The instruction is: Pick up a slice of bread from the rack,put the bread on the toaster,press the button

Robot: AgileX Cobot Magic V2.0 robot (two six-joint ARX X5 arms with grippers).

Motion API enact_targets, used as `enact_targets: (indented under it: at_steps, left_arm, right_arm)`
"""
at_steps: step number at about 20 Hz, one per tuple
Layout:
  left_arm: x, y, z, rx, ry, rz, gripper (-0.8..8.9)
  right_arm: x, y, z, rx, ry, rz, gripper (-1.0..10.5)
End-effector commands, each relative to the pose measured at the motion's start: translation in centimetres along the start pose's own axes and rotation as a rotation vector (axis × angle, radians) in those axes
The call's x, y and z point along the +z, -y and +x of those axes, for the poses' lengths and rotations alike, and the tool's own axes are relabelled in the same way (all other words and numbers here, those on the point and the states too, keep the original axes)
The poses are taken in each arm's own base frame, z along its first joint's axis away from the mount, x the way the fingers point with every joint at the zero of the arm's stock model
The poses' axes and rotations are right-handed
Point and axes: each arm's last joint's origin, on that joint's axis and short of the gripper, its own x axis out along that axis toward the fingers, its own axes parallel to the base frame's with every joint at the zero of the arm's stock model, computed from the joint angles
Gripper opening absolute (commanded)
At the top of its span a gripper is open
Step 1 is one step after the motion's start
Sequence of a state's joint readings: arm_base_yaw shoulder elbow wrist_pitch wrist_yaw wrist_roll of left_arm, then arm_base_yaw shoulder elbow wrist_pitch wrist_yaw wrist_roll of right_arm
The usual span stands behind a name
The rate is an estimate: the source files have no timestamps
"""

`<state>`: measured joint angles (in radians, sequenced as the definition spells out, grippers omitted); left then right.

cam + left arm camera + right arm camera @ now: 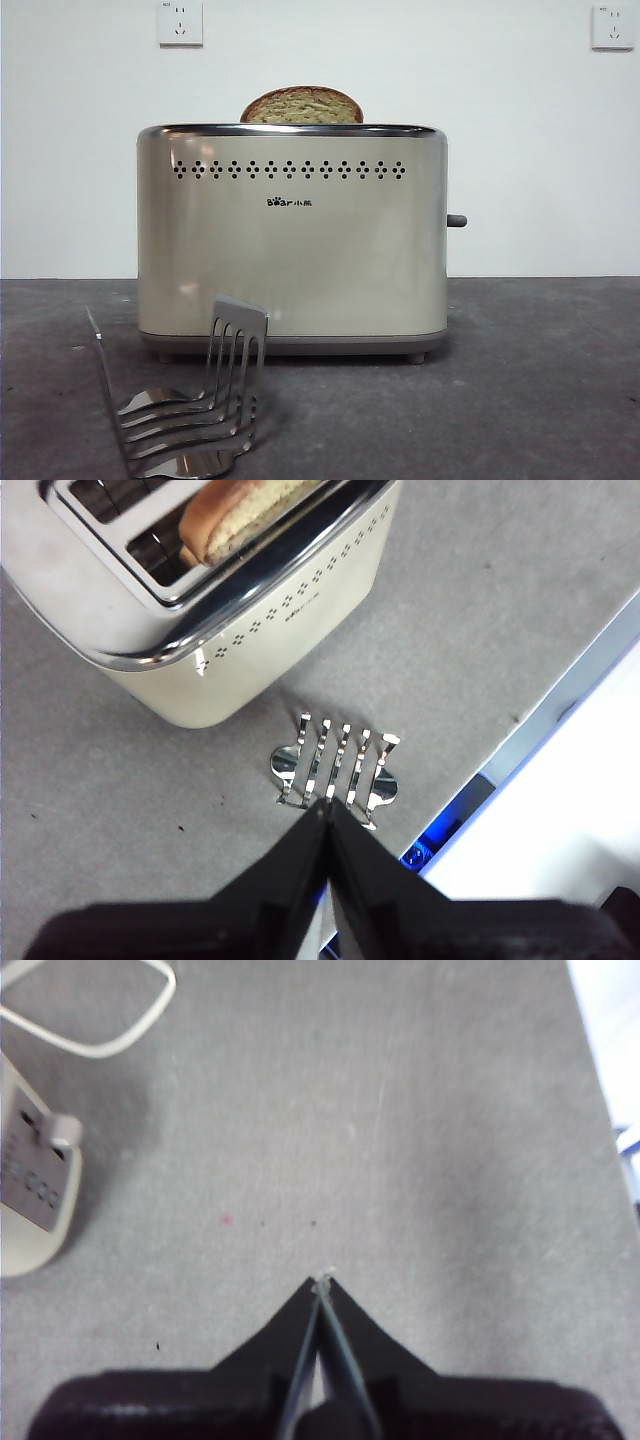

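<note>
**Bread in the toaster, rack bare**

Nearest the front stands the rack (185,400), holding nothing. Above it my left gripper (327,805) hangs, jaws together. Behind, the slice of bread (302,106) sits in the toaster (292,240). My right gripper (322,1282), jaws together, hovers near the button (62,1128).

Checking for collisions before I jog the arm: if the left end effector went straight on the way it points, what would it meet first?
Probably the small shiny steel toast rack, directly beyond the shut left end effector; depth is unclear, so it might reach the grey table instead.
</note>
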<state>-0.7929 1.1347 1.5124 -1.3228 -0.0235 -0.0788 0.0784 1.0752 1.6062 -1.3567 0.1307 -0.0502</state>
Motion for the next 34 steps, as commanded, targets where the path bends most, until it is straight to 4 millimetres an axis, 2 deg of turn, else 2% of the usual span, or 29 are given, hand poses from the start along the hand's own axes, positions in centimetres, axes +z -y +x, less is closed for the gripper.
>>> enact_targets:
  at_steps: [1, 4, 7, 9, 13, 16, 19, 22, 26, 34]
  left_arm:
    - [0.1, -0.8, 0.2, 0.05, -0.004, 0.08, -0.03]
    - [-0.1, -2.9, 0.0, 0.125, 0.033, 0.186, -0.03]
    - [-1.9, -5.6, 1.0, 0.265, 0.231, 0.078, -0.03]
    - [-4.5, -7.5, 2.7, 0.397, 0.411, 0.0, -0.03]
    - [-12.1, -9.3, 7.1, 0.61, 0.688, -0.17, -0.03]
    - [-17.1, -9.1, 10.3, 0.672, 0.732, -0.263, -0.03]
    - [-19.8, -8.7, 12.5, 0.661, 0.743, -0.312, -0.03]
    - [-21.3, -8.5, 14.1, 0.65, 0.757, -0.343, -0.03]
    - [-22.3, -8.4, 15.2, 0.642, 0.766, -0.364, -0.03]
    - [-22.9, -8.3, 15.7, 0.634, 0.717, -0.378, -0.03]
  right_arm:
    - [0.6, -0.2, 1.5, 0.002, -0.065, -0.015, 0.0]
    - [1.7, -0.4, 4.0, 0.006, -0.141, -0.025, 0.0]
    - [2.5, -0.7, 6.3, 0.01, -0.21, -0.034, 0.0]
    - [2.9, -0.9, 7.8, 0.012, -0.253, -0.04, 0.0]
    - [3.4, -1.1, 10.1, 0.016, -0.316, -0.048, 0.0]
    - [4.0, -1.2, 11.1, 0.015, -0.3, -0.046, 0.0]
    - [4.7, -1.2, 11.4, 0.011, -0.222, -0.036, 0.0]
    - [5.6, -1.2, 11.6, 0.006, -0.129, -0.024, 0.0]
    - [6.6, -1.2, 11.6, 0.0, -0.026, -0.01, 0.0]
    - [7.0, -1.2, 11.6, -0.002, 0.015, -0.005, 0.0]
